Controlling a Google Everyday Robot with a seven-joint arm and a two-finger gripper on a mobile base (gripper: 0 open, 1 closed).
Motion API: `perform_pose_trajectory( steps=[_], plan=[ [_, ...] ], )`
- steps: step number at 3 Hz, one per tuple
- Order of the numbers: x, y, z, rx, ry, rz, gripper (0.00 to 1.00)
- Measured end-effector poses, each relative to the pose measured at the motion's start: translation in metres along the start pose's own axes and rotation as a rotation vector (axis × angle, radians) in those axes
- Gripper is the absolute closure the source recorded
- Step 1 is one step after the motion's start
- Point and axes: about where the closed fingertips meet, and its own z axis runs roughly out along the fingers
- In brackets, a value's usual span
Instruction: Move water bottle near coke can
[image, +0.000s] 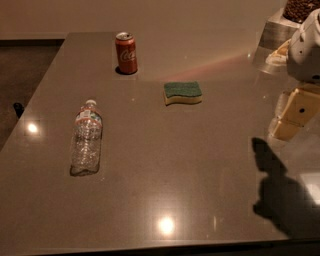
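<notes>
Grey table (175, 175) fills the frame; water bottle (86, 137) lies flat left of centre, cap up-frame; gripper (290, 115) at right edge, above the table, open or closed cannot be told; green sponge (183, 93) upper centre; coke can (126, 53) upright, upper left, well apart from water bottle.

A broad, bare stretch of worktop (190, 170) lies open between the pincer (289, 120), hanging over the right edge, and the bottle (86, 137), which lies on its side near the left edge. The sponge (183, 93), toward the back at mid-worktop, is the one thing on the line from the right side to the can (126, 52), upright at the far left. Open surface separates bottle and can. A silvery box (274, 32) crowds the far right corner, behind the pincer.
</notes>
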Motion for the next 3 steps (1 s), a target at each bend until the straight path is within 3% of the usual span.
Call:
perform_pose_trajectory(
  steps=[1, 2, 3],
  plan=[
    [-0.001, -0.001, 0.001, -0.004, -0.003, 0.008, 0.00],
    [-0.011, -0.007, 0.008, -0.038, -0.023, 0.074, 0.00],
    [-0.049, -0.012, 0.036, -0.096, -0.048, 0.127, 0.00]
  ],
)
